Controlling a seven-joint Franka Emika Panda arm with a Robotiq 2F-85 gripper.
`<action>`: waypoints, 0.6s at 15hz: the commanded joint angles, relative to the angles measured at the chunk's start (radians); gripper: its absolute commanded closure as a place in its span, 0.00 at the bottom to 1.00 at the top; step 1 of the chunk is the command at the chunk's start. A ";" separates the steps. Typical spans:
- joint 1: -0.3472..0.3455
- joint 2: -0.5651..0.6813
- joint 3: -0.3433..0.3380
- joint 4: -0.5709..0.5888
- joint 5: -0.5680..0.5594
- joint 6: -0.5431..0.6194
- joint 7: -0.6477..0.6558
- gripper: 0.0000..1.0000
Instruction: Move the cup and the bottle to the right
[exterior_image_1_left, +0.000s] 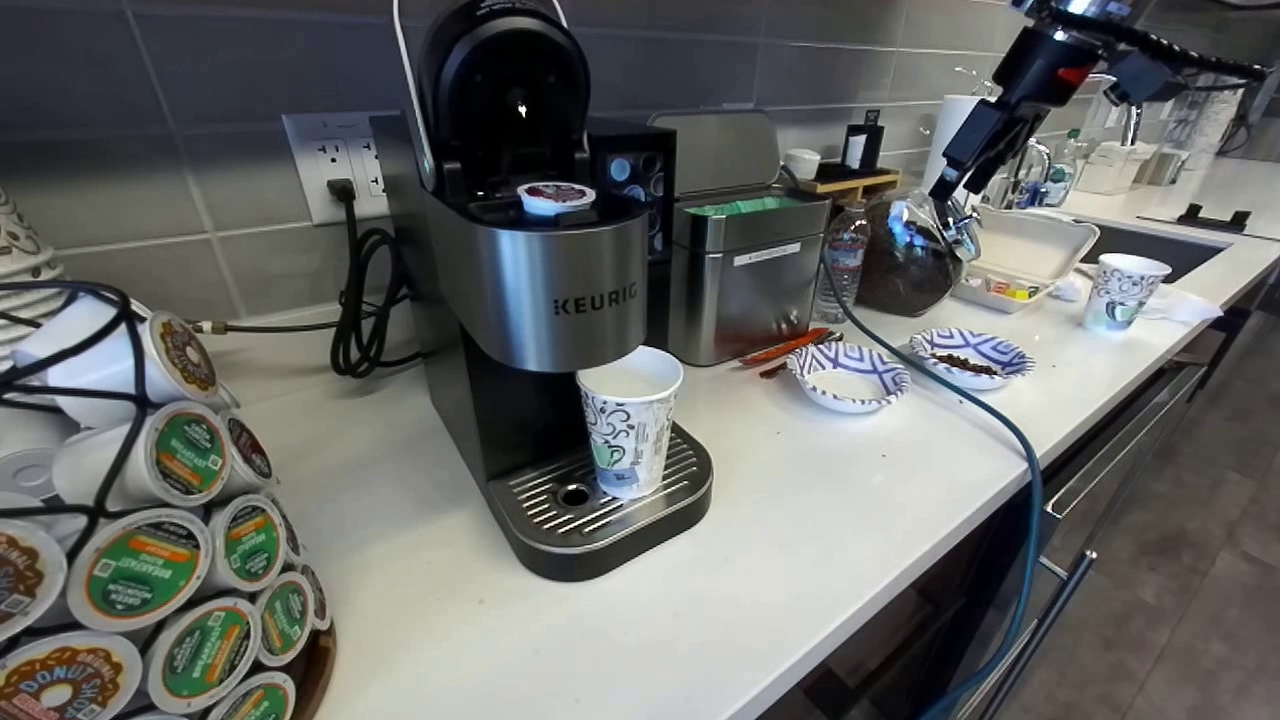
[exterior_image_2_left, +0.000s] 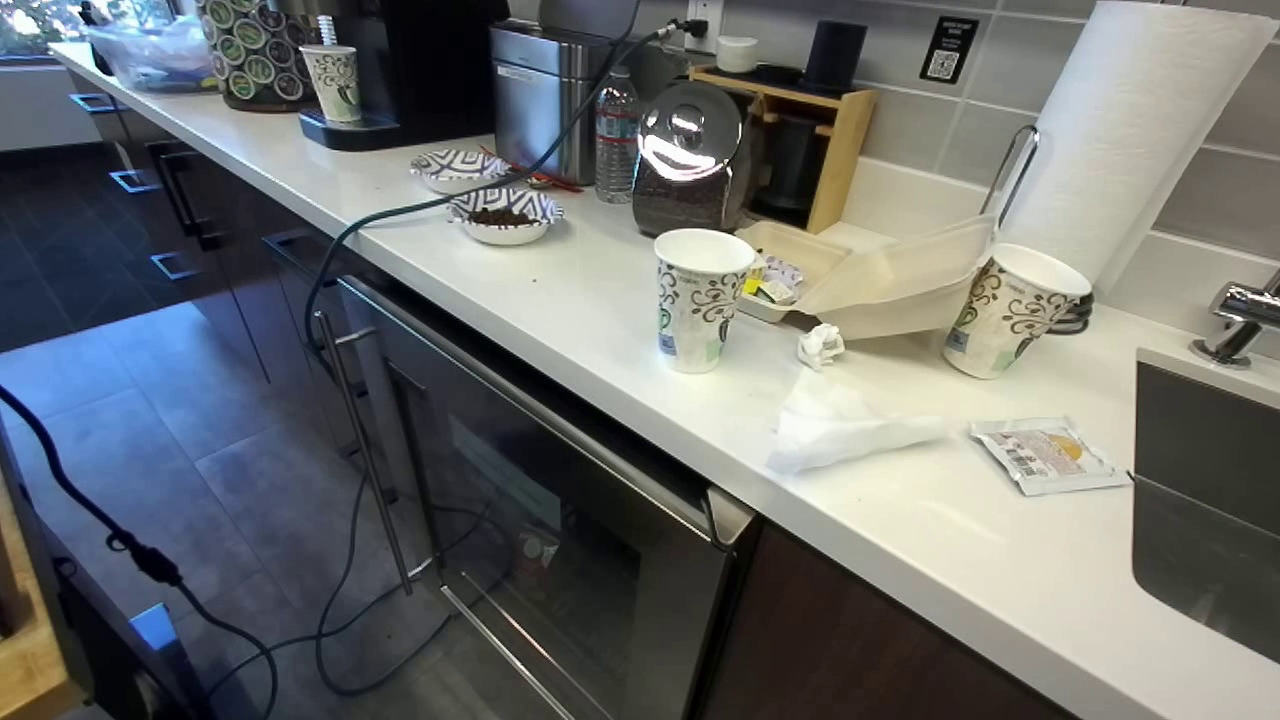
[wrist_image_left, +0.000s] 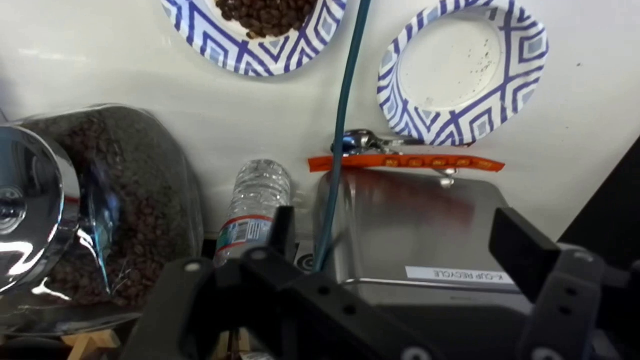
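Black two-finger gripper (wrist_image_left: 401, 237) wide, empty; slim clear plastic bottle (wrist_image_left: 254, 207) at its nine o'clock, wrist view. Thin teal cable (wrist_image_left: 339, 132), bottle's three o'clock, could snag the approach, tipping bottle.

A silvery arm (exterior_image_1_left: 1098, 10) and a dark ribbed cable (exterior_image_1_left: 1190, 58) meet a black gripper (wrist_image_left: 401, 239) with a red patch (exterior_image_1_left: 1074, 75), blocky pads (wrist_image_left: 522, 250), pale screws (wrist_image_left: 415, 353) and small round holes (wrist_image_left: 349, 309) in its links (wrist_image_left: 332, 320).
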 joint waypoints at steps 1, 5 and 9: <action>-0.004 0.085 -0.001 0.026 0.019 0.244 0.064 0.00; 0.001 0.215 -0.032 0.100 -0.065 0.499 0.194 0.00; 0.063 0.307 -0.144 0.198 -0.176 0.502 0.349 0.00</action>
